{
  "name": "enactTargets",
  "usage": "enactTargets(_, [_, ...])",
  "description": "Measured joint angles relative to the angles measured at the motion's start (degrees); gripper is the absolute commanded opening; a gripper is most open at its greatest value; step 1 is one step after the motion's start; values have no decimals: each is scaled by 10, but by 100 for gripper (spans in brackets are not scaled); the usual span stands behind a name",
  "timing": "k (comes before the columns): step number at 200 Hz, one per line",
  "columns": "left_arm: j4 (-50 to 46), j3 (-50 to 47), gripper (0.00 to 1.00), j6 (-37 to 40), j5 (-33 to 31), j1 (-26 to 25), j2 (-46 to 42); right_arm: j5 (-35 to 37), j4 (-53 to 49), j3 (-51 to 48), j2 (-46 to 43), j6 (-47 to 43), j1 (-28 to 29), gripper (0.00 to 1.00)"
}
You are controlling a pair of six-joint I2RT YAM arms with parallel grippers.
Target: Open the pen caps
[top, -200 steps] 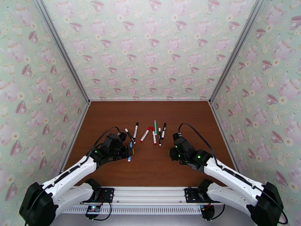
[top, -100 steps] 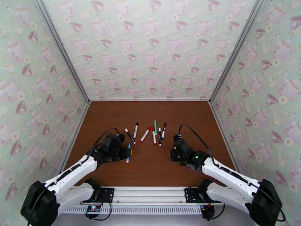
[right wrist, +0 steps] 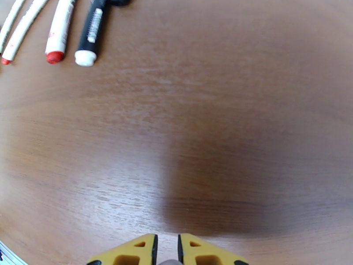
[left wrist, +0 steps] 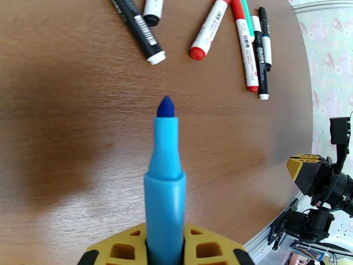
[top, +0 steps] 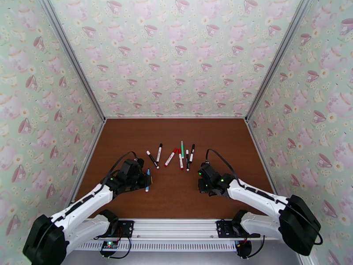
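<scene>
Left gripper (left wrist: 164, 248) pinches blue pen (left wrist: 165, 182), tip bare (uncapped); right gripper (right wrist: 167, 244) low over table (right wrist: 220, 107), fingers nearly pressed together; other pens (right wrist: 59, 27) lie farther

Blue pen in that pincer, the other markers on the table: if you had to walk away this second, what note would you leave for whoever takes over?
Left pincer: shut on the blue pen, cap off, tip bare.
Right pincer: jaws almost together, low over the table; I cannot tell whether they pinch a cap.
Other pens: lying in a loose row mid-table beyond both pincers, seemingly still capped.
Done: blue pen opened.
Left: every pen in the row.
</scene>
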Motion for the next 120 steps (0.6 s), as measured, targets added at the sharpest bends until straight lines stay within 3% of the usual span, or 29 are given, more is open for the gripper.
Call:
enactTargets(93, [26,-2,7,24,-21,-11,-4,-12,8,14,72,17,-1,14])
enactTargets(120, [40,-10,7,26,-36,-28,1,-13,-1,21,79,16,-2,19])
